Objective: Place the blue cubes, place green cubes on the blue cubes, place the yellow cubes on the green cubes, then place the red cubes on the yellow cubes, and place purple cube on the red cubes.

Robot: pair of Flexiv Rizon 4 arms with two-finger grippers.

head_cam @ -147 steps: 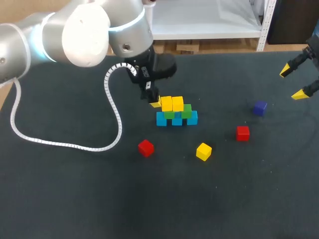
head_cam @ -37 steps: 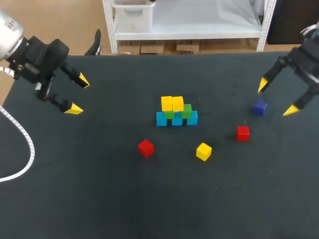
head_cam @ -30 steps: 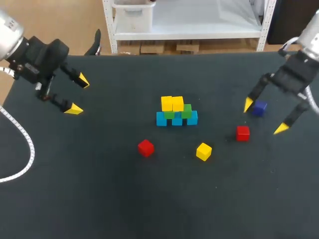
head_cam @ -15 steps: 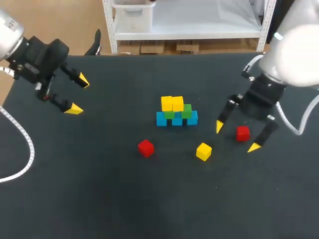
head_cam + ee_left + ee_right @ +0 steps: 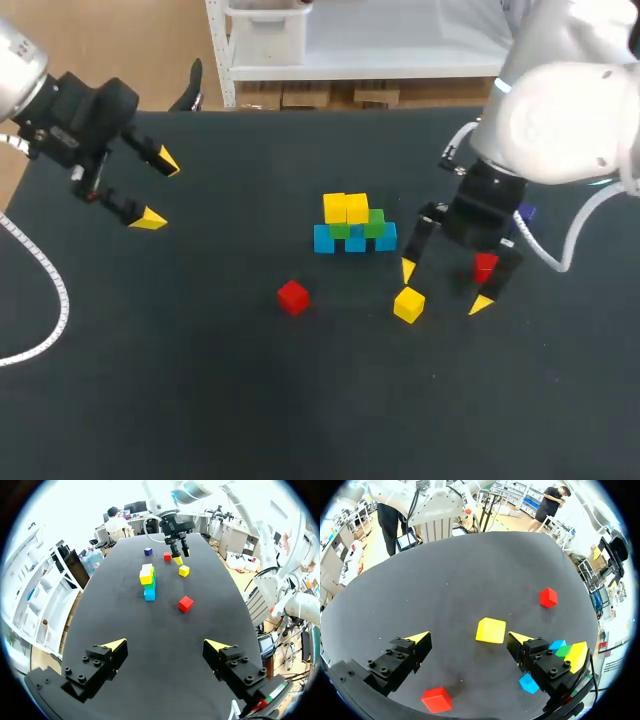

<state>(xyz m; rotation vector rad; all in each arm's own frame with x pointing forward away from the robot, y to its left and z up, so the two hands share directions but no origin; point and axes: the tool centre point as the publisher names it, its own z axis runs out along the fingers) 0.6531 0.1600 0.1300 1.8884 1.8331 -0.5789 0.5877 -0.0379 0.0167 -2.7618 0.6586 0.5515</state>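
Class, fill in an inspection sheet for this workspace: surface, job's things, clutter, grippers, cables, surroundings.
Surface: dark table.
Job's things: stack of blue, green and yellow cubes; loose yellow cube; two red cubes; purple cube.
Clutter: nothing seen.
Grippers: left gripper open, far from the cubes; right gripper open, by the loose yellow cube.
Cables: white coiled cable lies on the table by the left arm.
Surroundings: white shelf beyond the table, people and lab equipment around.

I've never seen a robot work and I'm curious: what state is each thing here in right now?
Left tool: open, empty.
Right tool: open, empty, loose yellow cube ahead of it.
Blue cubes: bottom row, side by side.
Green cubes: stacked on blue cubes.
Top yellow cubes: stacked on green cubes.
Loose yellow cube: unstacked.
One red cube: unstacked.
Other red cube: unstacked.
Purple cube: unstacked.
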